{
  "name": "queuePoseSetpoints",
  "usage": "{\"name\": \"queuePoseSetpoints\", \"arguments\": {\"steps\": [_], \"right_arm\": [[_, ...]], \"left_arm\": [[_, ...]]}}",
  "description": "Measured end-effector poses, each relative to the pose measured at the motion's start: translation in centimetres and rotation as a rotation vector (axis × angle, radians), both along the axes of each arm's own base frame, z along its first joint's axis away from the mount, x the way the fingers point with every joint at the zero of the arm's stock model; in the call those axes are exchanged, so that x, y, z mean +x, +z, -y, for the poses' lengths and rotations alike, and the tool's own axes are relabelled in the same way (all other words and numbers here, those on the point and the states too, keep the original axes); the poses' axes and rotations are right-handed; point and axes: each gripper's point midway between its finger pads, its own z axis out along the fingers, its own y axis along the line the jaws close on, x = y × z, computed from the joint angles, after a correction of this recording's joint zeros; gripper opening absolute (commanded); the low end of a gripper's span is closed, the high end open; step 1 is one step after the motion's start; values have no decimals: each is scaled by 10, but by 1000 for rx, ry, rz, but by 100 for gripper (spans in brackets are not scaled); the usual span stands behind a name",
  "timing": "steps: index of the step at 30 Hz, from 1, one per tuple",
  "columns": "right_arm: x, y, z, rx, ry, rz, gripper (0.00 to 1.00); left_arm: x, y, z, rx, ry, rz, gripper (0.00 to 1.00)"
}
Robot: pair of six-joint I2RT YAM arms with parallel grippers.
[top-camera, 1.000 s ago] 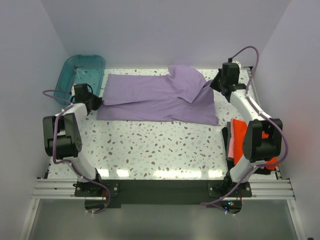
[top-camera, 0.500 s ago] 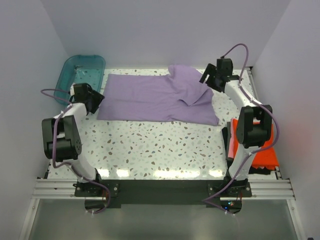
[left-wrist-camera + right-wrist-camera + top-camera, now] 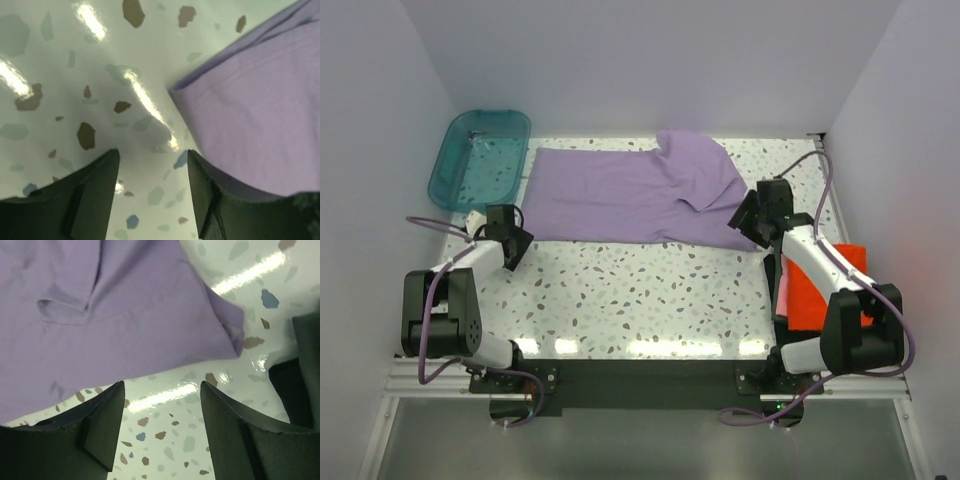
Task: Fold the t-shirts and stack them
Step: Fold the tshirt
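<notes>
1. Table [image 3: 650, 300]: a speckled white surface that fills the middle of the top view.

2. Lavender t-shirt [image 3: 620, 195]: lies spread flat across the upper middle of the top view. It runs from just right of the tub to the upper right, where part of the cloth is folded over onto the body. The surface is mostly smooth, with a few creases at the fold.

3. Teal tub [image 3: 480, 160]: stands at the upper left of the top view, just beside the left edge of the lavender t-shirt.

4. Orange-red t-shirt [image 3: 815, 290]: lies at the right edge of the top view, below centre. The right arm partly hides it. It is apart from the lavender t-shirt.

5. Left gripper [image 3: 152, 160]: sits at centre left of the top view, near the lower left corner of the lavender t-shirt. The jaws stand apart. Bare table shows between them and nothing is held. In the left wrist view the cloth fills the right of the frame, just beside one finger.

6. Right gripper [image 3: 162, 390]: sits at centre right of the top view, just beside the lower right corner of the lavender t-shirt. The jaws stand apart over bare table and hold nothing. The cloth fills the upper left of the right wrist view.
</notes>
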Motion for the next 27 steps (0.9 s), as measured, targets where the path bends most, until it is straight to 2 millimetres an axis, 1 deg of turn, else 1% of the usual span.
{"name": "queuePoseSetpoints", "arguments": {"steps": [1, 4, 6, 8, 13, 17, 20, 24, 27], "right_arm": [[-8, -7, 0, 2, -4, -16, 65], [-25, -28, 5, -8, -33, -68, 65], [-31, -37, 8, -12, -48, -90, 65], [-34, -42, 10, -18, -60, -100, 65], [-29, -42, 11, -19, -80, -83, 65], [-27, -50, 15, -33, -102, -97, 64], [-27, -54, 18, -46, -121, -107, 64], [-23, -61, 21, -56, -138, -112, 63], [-22, -73, 22, -65, -147, -136, 61]], "left_arm": [[-5, -8, 0, -2, 8, -19, 62], [2, -4, 0, -9, 20, 17, 62], [4, -5, 0, -15, 32, 32, 62], [8, -4, 0, -18, 37, 51, 62], [22, -4, -1, -22, 44, 101, 61], [34, -4, -2, -28, 60, 127, 52], [36, -6, -4, -25, 76, 130, 47], [39, -7, -8, -12, 96, 126, 43], [41, -8, -11, -6, 109, 125, 38]]}}
